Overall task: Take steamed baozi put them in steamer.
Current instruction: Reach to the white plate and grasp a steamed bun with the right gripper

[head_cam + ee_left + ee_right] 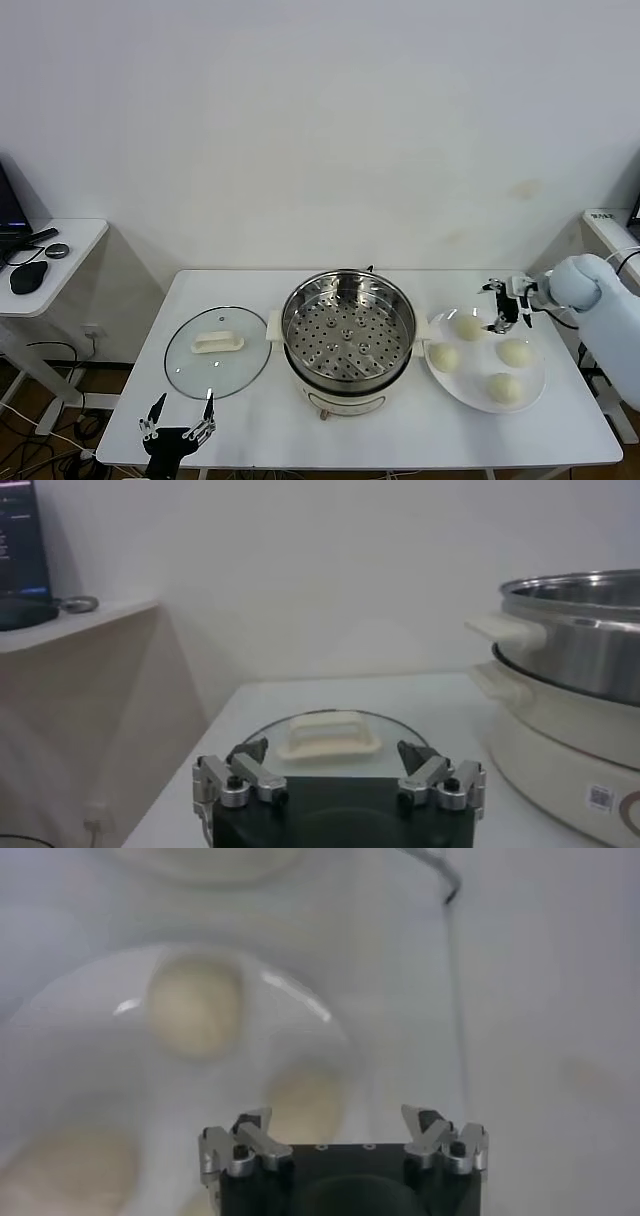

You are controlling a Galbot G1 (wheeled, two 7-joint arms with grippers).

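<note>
The steamer [348, 340], a shiny steel pot with a perforated tray, stands mid-table with nothing on the tray. Several cream-white baozi lie on the white plate [478, 362] to its right, the farthest one [467, 326] closest to my right gripper [505, 305]. That gripper hangs open just above the plate's far edge, holding nothing. In the right wrist view it [335, 1116] hovers over a baozi [305, 1103], with another [195, 1006] beyond. My left gripper [180, 418] waits open at the table's front left corner, seen also in its wrist view [332, 748].
A flat glass lid [217, 352] with a white handle [330, 735] lies left of the steamer [570, 630]. A side table [40, 260] with a mouse stands at far left. Another white surface [610, 225] is at far right.
</note>
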